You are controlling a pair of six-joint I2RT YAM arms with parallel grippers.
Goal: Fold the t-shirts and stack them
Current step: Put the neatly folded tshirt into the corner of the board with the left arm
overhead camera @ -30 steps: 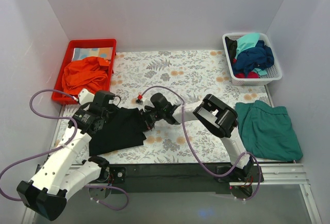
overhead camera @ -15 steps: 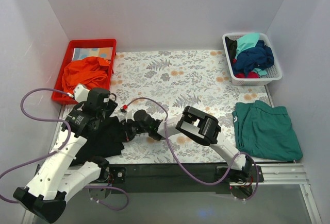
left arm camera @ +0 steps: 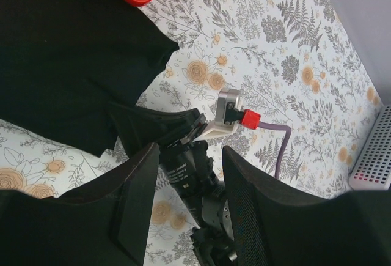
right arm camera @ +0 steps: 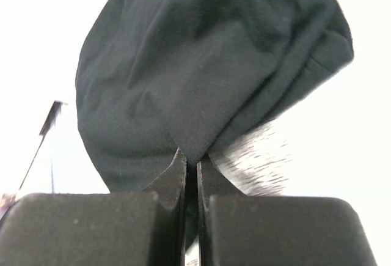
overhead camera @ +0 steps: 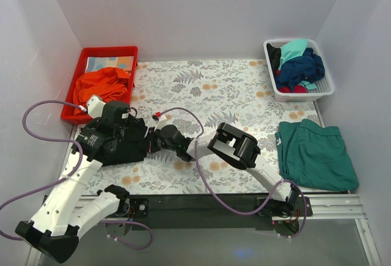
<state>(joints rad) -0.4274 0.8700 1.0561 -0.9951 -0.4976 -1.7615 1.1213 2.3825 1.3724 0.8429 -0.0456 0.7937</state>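
Fingertips of the right gripper (right arm camera: pixel 190 161) are pressed together on a fold of the black t-shirt (right arm camera: pixel 201 64), which bunches just beyond them. Above the shirt, to the left of that wrist, hangs the left gripper (left arm camera: pixel 189 155), fingers apart and holding nothing. The shirt spreads flat ahead of it and to its left on the floral table (overhead camera: pixel 232 88). Past the shirt sits a red tray (overhead camera: pixel 110 49) of orange cloth (overhead camera: pixel 101 88). Well off to the right lies a folded teal t-shirt (overhead camera: pixel 317 156).

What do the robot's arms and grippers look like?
The left arm and right arm have white shells and black joints. A purple cable loops along each; the right one ends in a red plug. The left gripper and right gripper are black with blocky fingers.
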